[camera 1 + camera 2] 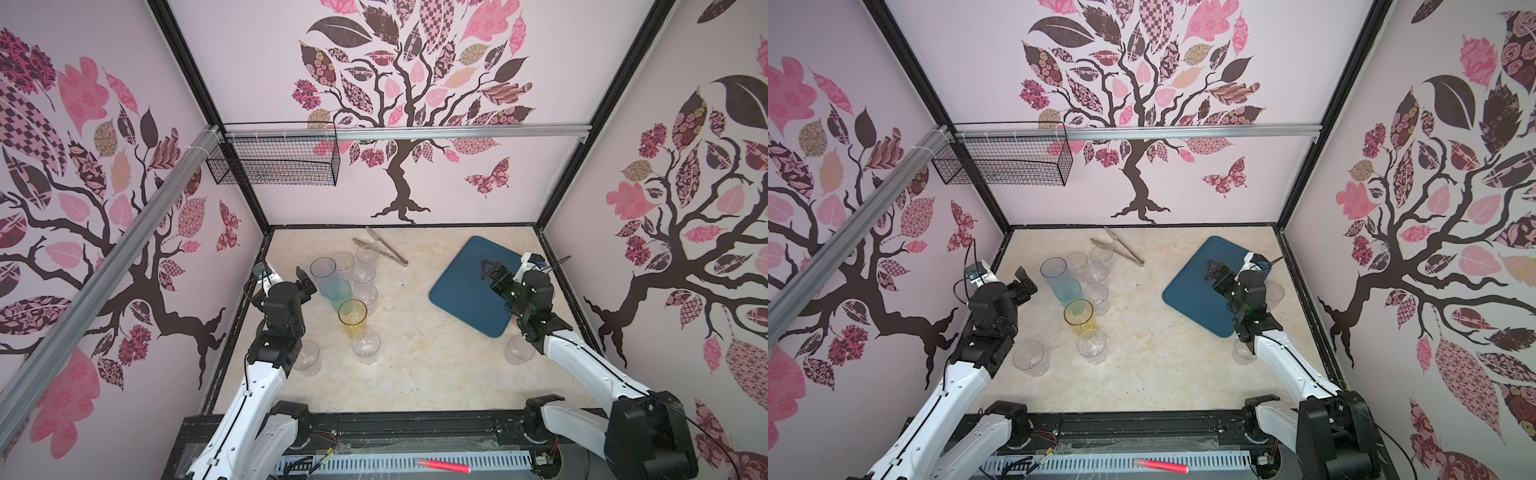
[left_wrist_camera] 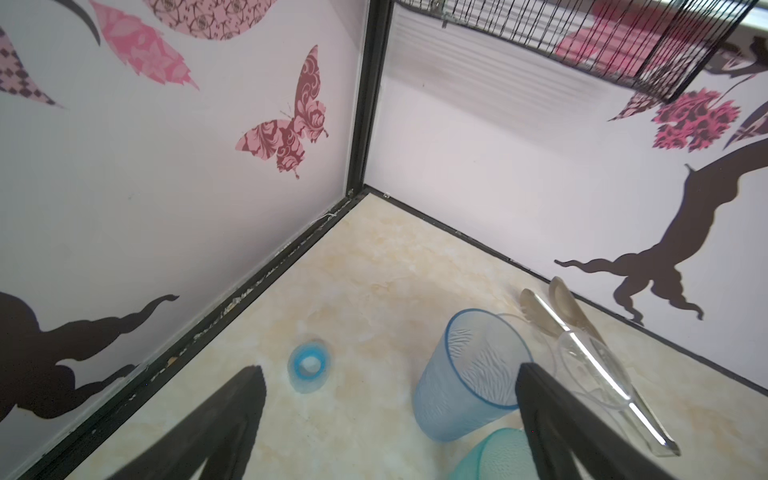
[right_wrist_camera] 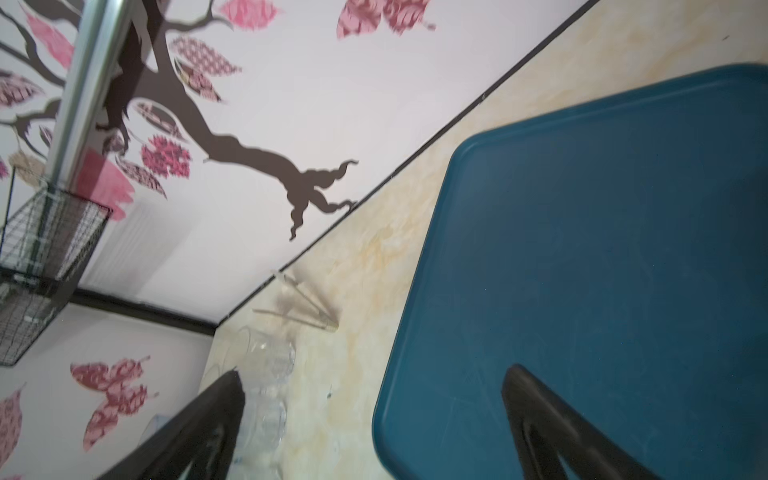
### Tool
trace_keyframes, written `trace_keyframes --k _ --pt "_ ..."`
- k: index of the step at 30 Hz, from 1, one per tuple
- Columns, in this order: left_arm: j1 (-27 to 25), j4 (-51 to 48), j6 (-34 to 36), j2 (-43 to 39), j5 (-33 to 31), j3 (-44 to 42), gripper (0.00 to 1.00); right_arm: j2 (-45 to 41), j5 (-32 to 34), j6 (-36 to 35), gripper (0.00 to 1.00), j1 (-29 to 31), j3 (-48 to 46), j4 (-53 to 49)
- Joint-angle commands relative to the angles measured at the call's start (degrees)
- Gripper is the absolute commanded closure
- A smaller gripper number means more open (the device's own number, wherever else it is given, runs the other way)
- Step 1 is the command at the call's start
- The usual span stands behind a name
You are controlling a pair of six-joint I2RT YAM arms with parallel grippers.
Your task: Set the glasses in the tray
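Note:
The glasses stand grouped at the left-middle of the table: a tall blue tumbler, a teal one, an amber one and several short clear ones. Two clear glasses stand beside the right arm. The dark teal tray lies at the right, and what shows of it is bare. My left gripper is open just left of the blue tumbler, holding nothing. Above the tray hangs my right gripper, open and empty.
Metal tongs lie behind the cluster near the back wall. A black wire basket hangs high on the back-left wall. Patterned walls close three sides. A pink marker lies on the front rail.

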Motion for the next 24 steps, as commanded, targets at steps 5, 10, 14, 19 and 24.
trace_keyframes --k 5,10,14,19,24 --pt "3.35 -16.57 -2.75 -1.64 6.21 9.54 0.1 1.93 -9.07 -10.3 0.01 1.19 8.7 -22.19" --pt "2.92 -23.28 1.21 0.99 11.28 16.43 0.17 5.23 -7.52 -14.6 0.12 3.92 8.14 -29.7" --pt "0.26 -25.94 1.72 3.63 15.78 18.81 0.19 11.71 -6.5 -17.41 0.12 7.38 10.76 -33.58" --pt "-2.89 -23.73 -0.19 4.73 19.6 17.34 0.2 21.14 -6.68 -17.7 0.11 8.8 13.68 -35.04" --pt "-3.6 -21.07 -2.07 5.47 24.11 15.06 0.2 26.0 -5.57 -18.07 0.1 8.82 15.3 -34.57"
